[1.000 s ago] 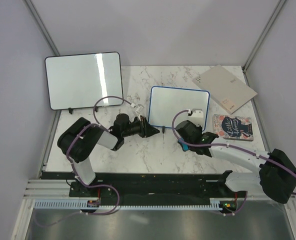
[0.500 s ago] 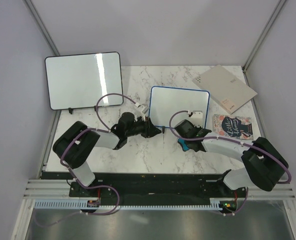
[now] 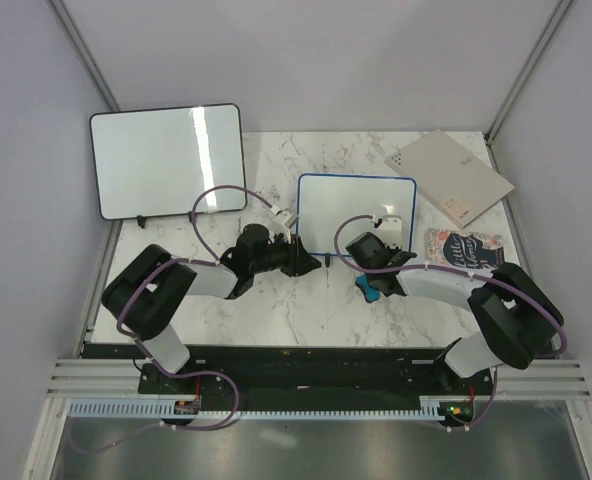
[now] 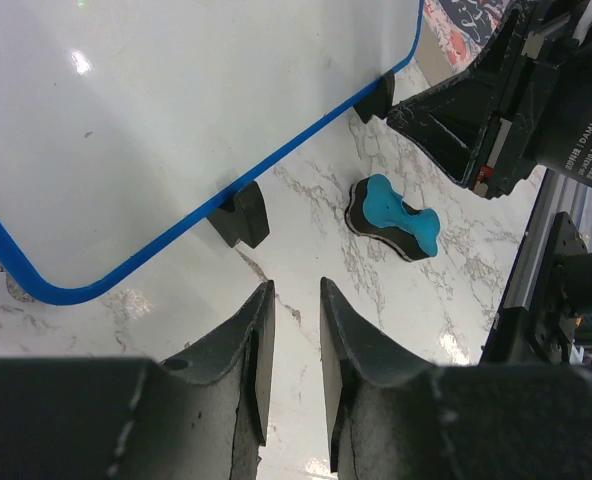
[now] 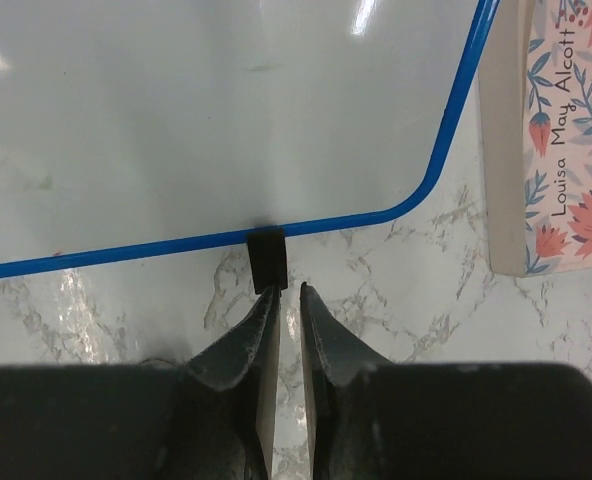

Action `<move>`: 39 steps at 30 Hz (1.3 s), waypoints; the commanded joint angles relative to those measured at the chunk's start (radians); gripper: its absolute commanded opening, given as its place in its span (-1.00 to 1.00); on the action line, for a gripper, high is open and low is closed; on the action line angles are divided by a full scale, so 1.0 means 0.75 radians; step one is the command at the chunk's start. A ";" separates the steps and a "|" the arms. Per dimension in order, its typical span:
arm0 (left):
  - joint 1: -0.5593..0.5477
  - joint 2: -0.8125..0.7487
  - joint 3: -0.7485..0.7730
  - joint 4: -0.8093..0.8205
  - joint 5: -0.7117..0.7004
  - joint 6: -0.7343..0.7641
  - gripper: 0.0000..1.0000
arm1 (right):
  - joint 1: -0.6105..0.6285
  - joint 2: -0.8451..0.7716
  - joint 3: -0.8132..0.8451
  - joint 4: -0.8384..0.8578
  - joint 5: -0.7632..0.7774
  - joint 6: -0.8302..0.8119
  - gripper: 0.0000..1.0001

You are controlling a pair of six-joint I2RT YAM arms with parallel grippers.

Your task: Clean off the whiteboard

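The small blue-framed whiteboard (image 3: 356, 215) stands on black feet mid-table, and its surface looks wiped clean. My left gripper (image 3: 311, 262) is at its near left corner, jaws almost together and empty. In the left wrist view (image 4: 294, 290) the board (image 4: 176, 110) and one foot (image 4: 238, 215) lie just ahead. My right gripper (image 3: 376, 248) is at the board's near edge, narrowly shut and empty. In the right wrist view (image 5: 288, 292) its left fingertip reaches a black foot (image 5: 267, 258). A blue-and-black eraser (image 3: 368, 290) lies on the marble beside the right arm (image 4: 391, 217).
A larger black-framed whiteboard (image 3: 166, 160) stands at the back left. A grey notebook (image 3: 451, 175) lies at the back right. A patterned book (image 3: 466, 253) lies right of the small board and shows in the right wrist view (image 5: 566, 130). Enclosure walls surround the table.
My left gripper stayed at the board's near left corner. My right gripper moved down at the board's near edge. The board shifted slightly left.
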 commanded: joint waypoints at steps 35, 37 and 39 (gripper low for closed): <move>0.284 -0.591 0.179 -0.914 -0.151 0.104 0.99 | -0.007 -0.642 0.040 0.023 -0.129 -0.286 0.96; 0.284 -0.624 0.171 -0.959 -0.206 0.125 0.99 | -0.007 -0.683 0.052 0.013 -0.076 -0.296 0.96; 0.286 -0.669 0.169 -0.998 -0.241 0.131 0.99 | -0.011 -0.712 0.052 0.013 -0.015 -0.298 0.96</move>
